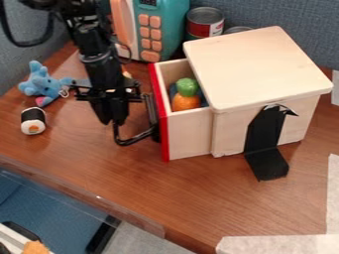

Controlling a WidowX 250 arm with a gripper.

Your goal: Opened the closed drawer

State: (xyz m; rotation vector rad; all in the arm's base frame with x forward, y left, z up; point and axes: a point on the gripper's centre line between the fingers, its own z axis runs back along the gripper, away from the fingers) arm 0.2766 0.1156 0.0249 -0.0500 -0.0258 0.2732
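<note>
Your gripper (113,120) hangs down at the outer end of the drawer's black handle (135,139); you cannot tell from here whether it is spread or closed up. Next to it, the wooden drawer (189,134) sticks partway out of its box (258,64), red front facing your gripper, with an orange-and-green toy (186,101) inside. A black bracket (266,161) stands against the box's near side. Past your gripper, toward the view's left edge, a blue plush toy (42,85) and a sushi toy (33,122) rest on the table (172,198). Behind stand a teal toy microwave (159,30) and a can (204,22).
</note>
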